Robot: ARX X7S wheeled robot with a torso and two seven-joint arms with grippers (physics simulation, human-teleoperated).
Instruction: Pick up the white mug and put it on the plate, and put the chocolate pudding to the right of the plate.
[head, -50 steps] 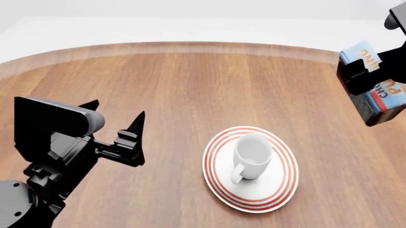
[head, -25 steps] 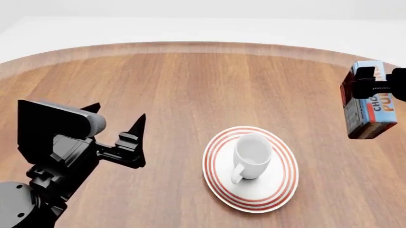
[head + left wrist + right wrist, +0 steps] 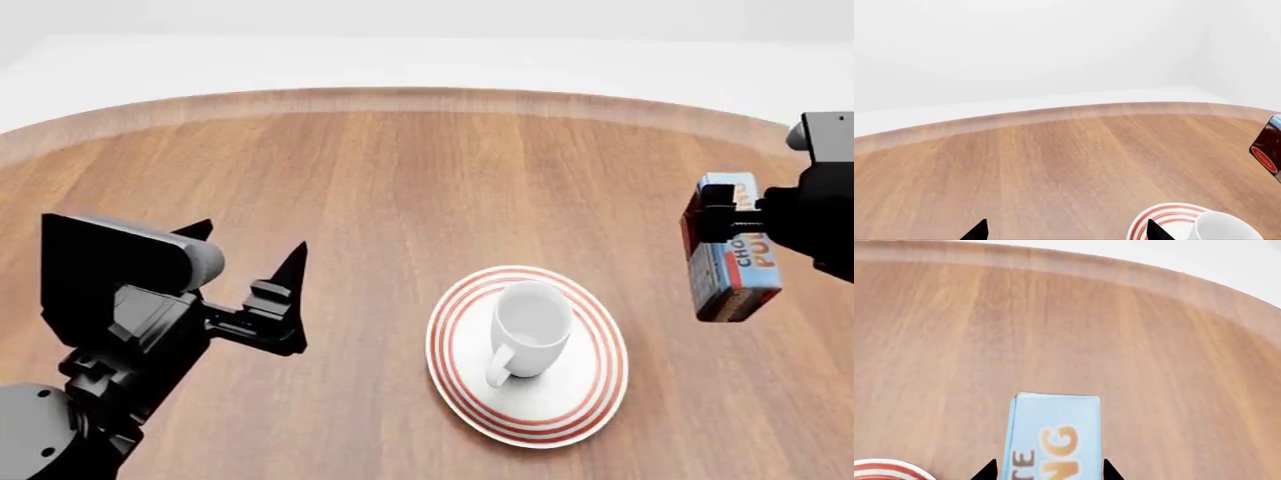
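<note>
Chocolate pudding (image 3: 731,262) hangs clenched in the right claw (image 3: 742,215) beside the plate (image 3: 461,370) (white mug (image 3: 527,330) aboard); left claw (image 3: 247,262) gapes.

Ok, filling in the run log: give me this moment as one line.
white mug: on plate | chocolate pudding: held by right pincer, right of plate | left pincer: open, empty

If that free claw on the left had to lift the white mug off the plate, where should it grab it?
Probably from above, across the rim of the mug, one finger inside and one outside. It stands upright on the plate with its mouth open. The handle points toward the robot, so pinch a side of the rim away from it. The left claw is open.
</note>
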